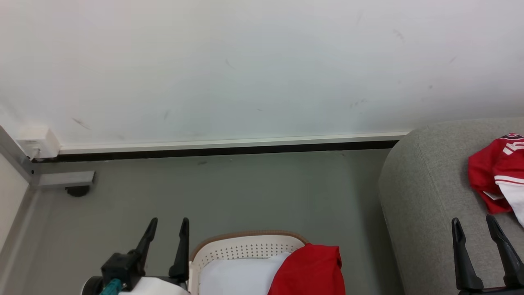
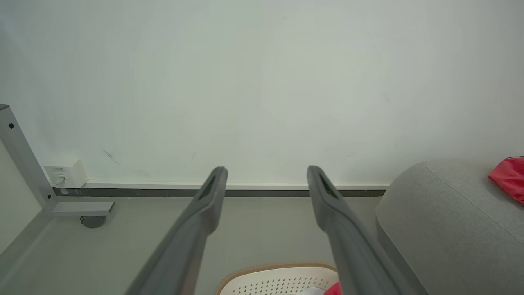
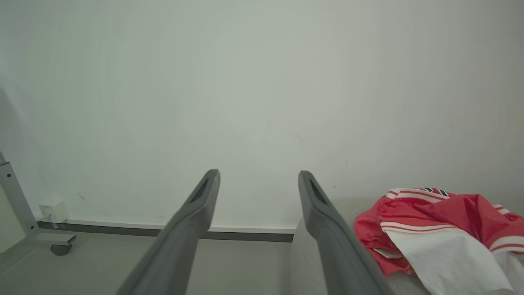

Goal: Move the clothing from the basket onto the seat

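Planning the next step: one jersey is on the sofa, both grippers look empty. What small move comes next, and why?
Probably swing the open left gripper right and down toward the red garment draped over the right rim of the basket. It is not yet on the sofa, and that gripper sits nearest.
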Controlling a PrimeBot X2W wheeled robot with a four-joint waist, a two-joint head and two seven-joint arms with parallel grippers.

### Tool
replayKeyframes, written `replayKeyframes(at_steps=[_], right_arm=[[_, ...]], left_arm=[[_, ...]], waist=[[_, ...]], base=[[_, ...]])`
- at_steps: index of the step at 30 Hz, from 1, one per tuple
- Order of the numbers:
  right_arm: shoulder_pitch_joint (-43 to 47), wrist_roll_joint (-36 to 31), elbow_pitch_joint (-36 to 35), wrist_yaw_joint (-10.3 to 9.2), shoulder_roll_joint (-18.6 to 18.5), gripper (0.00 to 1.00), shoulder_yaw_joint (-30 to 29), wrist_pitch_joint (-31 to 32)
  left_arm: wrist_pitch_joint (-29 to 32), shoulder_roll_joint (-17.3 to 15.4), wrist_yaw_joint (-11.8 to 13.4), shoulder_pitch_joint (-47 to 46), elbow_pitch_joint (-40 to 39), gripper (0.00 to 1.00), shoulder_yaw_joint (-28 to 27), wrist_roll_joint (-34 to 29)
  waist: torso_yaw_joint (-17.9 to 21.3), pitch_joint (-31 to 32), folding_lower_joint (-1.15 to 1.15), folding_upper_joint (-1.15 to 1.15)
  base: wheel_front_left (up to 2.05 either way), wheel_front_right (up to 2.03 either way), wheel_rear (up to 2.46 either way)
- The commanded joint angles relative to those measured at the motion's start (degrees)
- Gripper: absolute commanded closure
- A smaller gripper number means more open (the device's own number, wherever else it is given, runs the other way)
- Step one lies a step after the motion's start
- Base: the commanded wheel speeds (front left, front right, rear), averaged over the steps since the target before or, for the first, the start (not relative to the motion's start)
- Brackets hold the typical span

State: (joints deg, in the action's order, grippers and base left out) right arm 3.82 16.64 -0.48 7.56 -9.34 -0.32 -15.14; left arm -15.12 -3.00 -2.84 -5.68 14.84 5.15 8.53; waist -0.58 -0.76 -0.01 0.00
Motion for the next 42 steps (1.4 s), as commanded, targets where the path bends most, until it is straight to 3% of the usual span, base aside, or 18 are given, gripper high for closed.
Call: replayKeyframes(at_steps=[1, 26, 36, 42], right_arm=[[-0.07, -0.53, 0.37, -0.14, -0.01, 0.0, 0.0, 0.01], [-2.63, -0.28, 1.39, -0.14, -0.04, 0.0, 0.23, 0.0], [-5.03, -0.91, 1.17, -0.14, 0.0, 0.0, -2.98, 0.0], [-8.49, -0.5, -0.24, -0.14, 1.18, 0.0, -4.67, 0.0]], left_arm=[[-0.05, -0.16, -0.13, 0.34, 0.25, 0.0, -0.24, -0.51], [-0.05, 0.03, -0.53, -2.07, 1.36, 0.0, 1.14, 0.91], [-0.05, 0.01, -2.24, -7.35, 8.34, 0.0, 3.25, 0.15], [-0.04, -0.96, -3.56, -13.83, 14.03, 0.0, 3.88, -1.3]], waist=[[-0.14, -0.05, 0.01, 0.0], [1.66, -1.57, 0.01, 0.0], [6.58, -7.99, 0.01, 0.0], [10.1, -15.31, 0.01, 0.0]], base=[[0.0, 0.0, 0.0], [0.0, 0.0, 0.0], [0.0, 0.0, 0.0], [0.0, 0.0, 0.0]])
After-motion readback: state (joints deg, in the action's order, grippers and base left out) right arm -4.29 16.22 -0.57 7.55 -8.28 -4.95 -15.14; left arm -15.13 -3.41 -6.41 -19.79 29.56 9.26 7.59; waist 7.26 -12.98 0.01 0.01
